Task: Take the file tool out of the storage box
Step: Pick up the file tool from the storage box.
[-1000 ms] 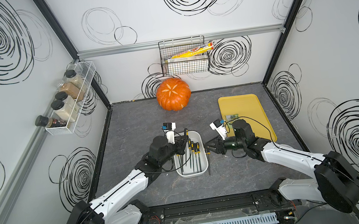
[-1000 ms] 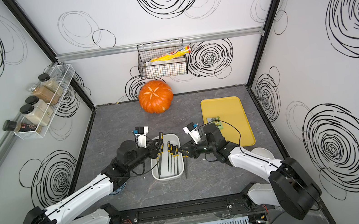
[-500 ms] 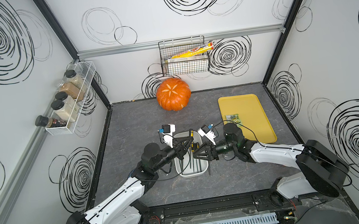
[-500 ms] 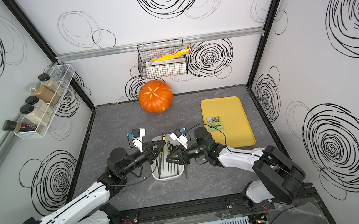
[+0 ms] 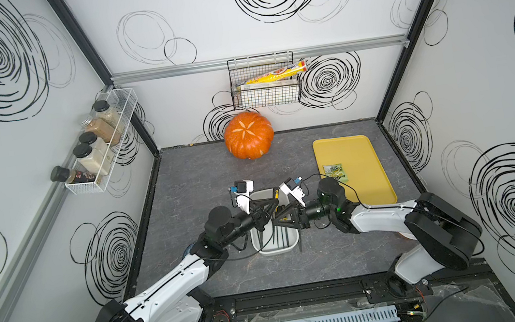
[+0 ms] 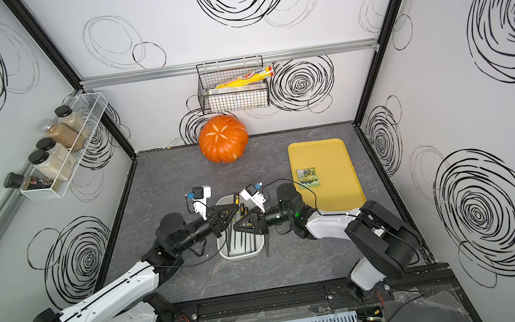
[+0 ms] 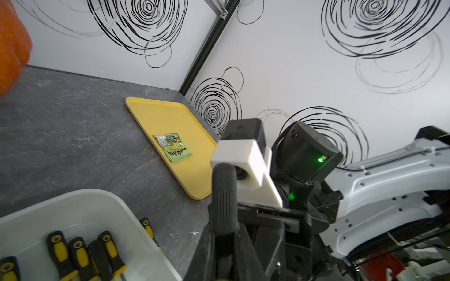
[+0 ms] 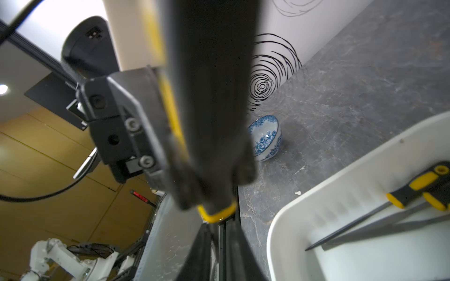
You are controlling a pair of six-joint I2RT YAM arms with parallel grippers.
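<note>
Grey stone-look bench (image 5: pixel 201 183) seen from above, two white robot arms reaching in from the near edge.

Toward the near middle, white storage box (image 5: pixel 275 251) flat on the bench, rounded corners, several black-and-yellow-handled files (image 7: pixel 59 253) lying inside. Left of the storage box, close to the left arm, blue-and-white bowl (image 8: pixel 265 138). Just outside the box's right wall, on the bench, one loose file (image 7: pixel 148 227).

Directly above the storage box, both hands facing each other, tips almost meeting. Left hand (image 7: pixel 225 226) clamped on the dark ribbed handle of a file tool (image 7: pixel 224 194), held above the box, handle end right in front of the right wrist camera. Right hand (image 8: pixel 220 226) with fingers close together, only a narrow slit between, just under that tool's yellow collar; cannot tell whether gripping it.

Right of the storage box and farther back, flat yellow tray (image 5: pixel 358 154) with a small green packet (image 5: pixel 334 171). Behind the box, by the back wall, orange pumpkin (image 5: pixel 248 135). Higher on that wall, black wire basket (image 5: pixel 266 97) holding a long yellow carton (image 5: pixel 274 73). Far left of the box, on the side wall, white wire rack (image 5: pixel 89 188) of spice jars (image 5: pixel 91 157).
</note>
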